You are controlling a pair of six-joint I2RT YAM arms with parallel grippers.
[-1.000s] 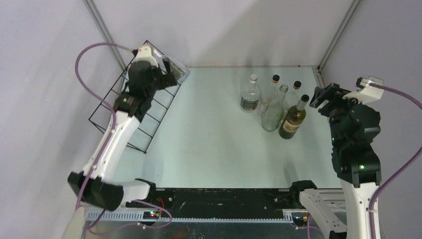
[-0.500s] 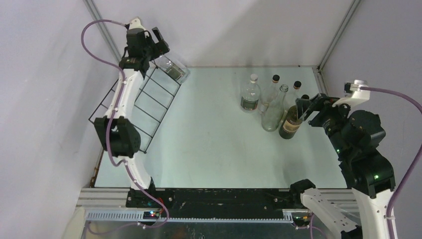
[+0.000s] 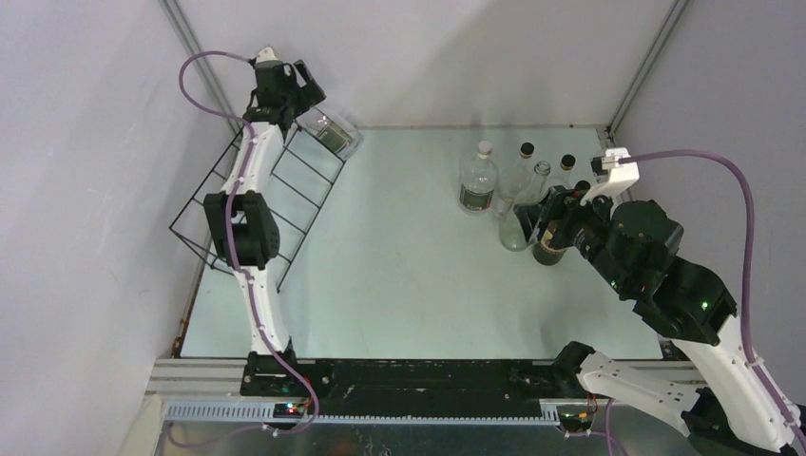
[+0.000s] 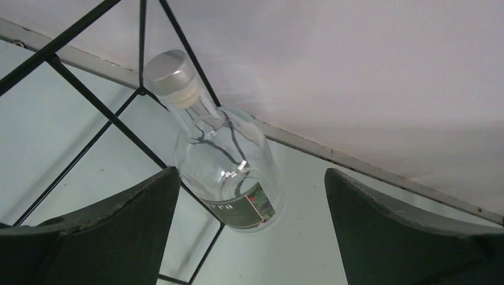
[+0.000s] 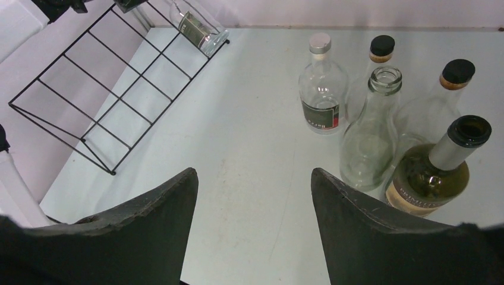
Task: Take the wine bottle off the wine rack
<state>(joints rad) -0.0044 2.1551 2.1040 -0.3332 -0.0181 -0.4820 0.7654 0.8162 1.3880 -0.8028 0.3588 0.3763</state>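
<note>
I am hovering the nearer left gripper [image 4: 251,173], jaws wide apart, above the clear glass wine bottle [image 4: 229,160] lying in the black wire rack [image 5: 98,98] at the table [image 3: 409,285]'s far-left corner, cap pointing cornerward.

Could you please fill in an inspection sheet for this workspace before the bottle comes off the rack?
Surface: pale table, no spill seen.
Job's things: black wire rack at far left; clear capped bottle lying at its far end.
Clutter: five upright bottles grouped at far right.
Claws: left claw open over the clear capped bottle, not touching; right claw open, empty, near the group.
Cables: left purple cable and right purple cable loop in the air.
Surroundings: grey walls on three sides.
</note>
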